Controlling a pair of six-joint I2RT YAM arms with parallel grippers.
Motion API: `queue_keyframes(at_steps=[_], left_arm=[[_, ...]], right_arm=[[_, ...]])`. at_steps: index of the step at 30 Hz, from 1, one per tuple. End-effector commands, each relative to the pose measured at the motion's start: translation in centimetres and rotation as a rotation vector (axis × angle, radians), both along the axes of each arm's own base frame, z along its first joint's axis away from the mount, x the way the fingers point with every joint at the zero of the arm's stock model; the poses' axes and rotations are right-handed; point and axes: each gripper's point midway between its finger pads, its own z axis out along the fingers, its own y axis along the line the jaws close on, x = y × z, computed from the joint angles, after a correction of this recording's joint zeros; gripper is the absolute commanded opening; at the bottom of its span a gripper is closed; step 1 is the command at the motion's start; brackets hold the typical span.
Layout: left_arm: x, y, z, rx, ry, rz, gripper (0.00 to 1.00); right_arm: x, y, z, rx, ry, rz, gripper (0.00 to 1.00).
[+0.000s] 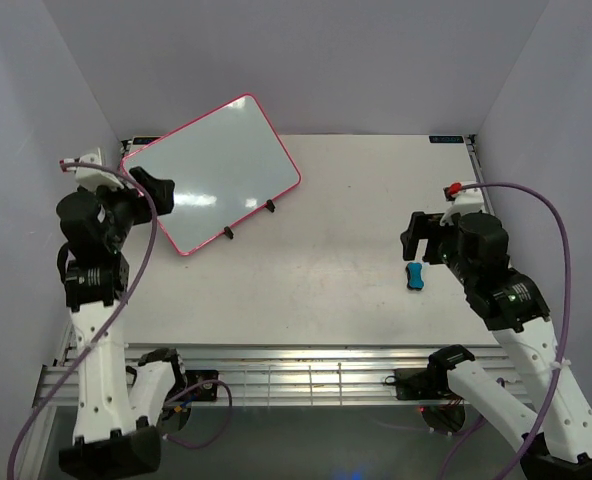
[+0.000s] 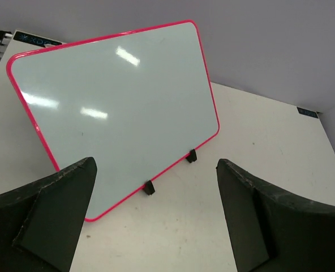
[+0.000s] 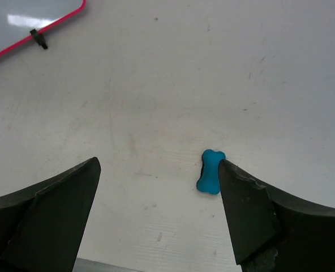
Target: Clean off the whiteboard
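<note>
The whiteboard [image 1: 213, 170], white with a thin pink-red frame, stands tilted on two small black feet at the back left; no writing shows on its face [image 2: 116, 107]. My left gripper [image 1: 154, 190] hovers open at its lower left corner, holding nothing, the jaws wide apart in the left wrist view [image 2: 156, 195]. The small blue bone-shaped eraser [image 1: 414, 277] lies flat on the table at the right. My right gripper [image 1: 416, 240] is open above the table, and the eraser [image 3: 210, 171] shows just beside the tip of its right finger [image 3: 247, 209]. A corner of the whiteboard [image 3: 26, 22] shows at top left there.
The table [image 1: 326, 270] is white, with a metal rail along its near edge [image 1: 306, 375]. Grey walls close in the left, back and right sides. A purple cable [image 1: 551, 215] loops off the right arm. A small dark label [image 1: 444, 139] sits at the back right edge.
</note>
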Motion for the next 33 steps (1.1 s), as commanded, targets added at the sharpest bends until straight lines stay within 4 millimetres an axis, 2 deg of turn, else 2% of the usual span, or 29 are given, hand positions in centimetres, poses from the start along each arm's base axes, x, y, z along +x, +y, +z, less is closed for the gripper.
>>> queue_keyframes(at_steps=[1,4,5,8,9,13,14,17,21,28,33], left_arm=[[-6.9,-1.3,0.2,0.09,0.038,0.01,0.98],[-9.8,-1.6,-0.3,0.133,0.044,0.027,0.98],[-11.5,-1.5,0.5,0.138,0.002,0.039,0.98],[-14.3,-2.1,0.8,0.136,-0.019,0.021,0.98],[-14.6,-2.1,0.6,0.14,-0.007,0.02,0.98],[-14.7,-1.9,-1.3,0.182,-0.011,0.02,0.98],[-15.0,-0.7,-1.1,0.17,-0.03,0.089,0.98],[-15.0,0.1,-1.7,0.14,-0.03,0.15,0.98],[-14.8,-1.1,-1.9,0.133,-0.023,0.081,0.98],[-15.0,-1.2,-0.7,0.129,-0.037,0.077,0.98],[-14.4,-0.8,-1.7,0.145,-0.02,0.101,0.98]], right_arm=[[-0.1,-2.9,5.4,-0.049,-0.119,-0.121,0.9],[-1.4,-3.6,7.2,-0.043,-0.143,-0.129,0.9],[-2.0,-3.7,7.7,-0.033,-0.158,-0.122,0.9],[-3.4,-3.4,7.9,-0.001,-0.171,-0.078,0.9],[-3.8,-3.0,7.7,0.011,-0.166,-0.057,0.9],[-4.8,-3.5,6.3,0.006,-0.151,-0.057,0.9],[-4.8,-3.6,5.6,-0.003,-0.138,-0.063,0.9],[-4.6,-4.1,4.8,-0.027,-0.123,-0.088,0.9],[-3.9,-5.0,4.2,-0.045,-0.124,-0.152,0.9],[-4.3,-5.4,4.6,-0.046,-0.192,-0.148,0.9],[-4.4,-5.8,4.3,-0.062,-0.181,-0.165,0.9]])
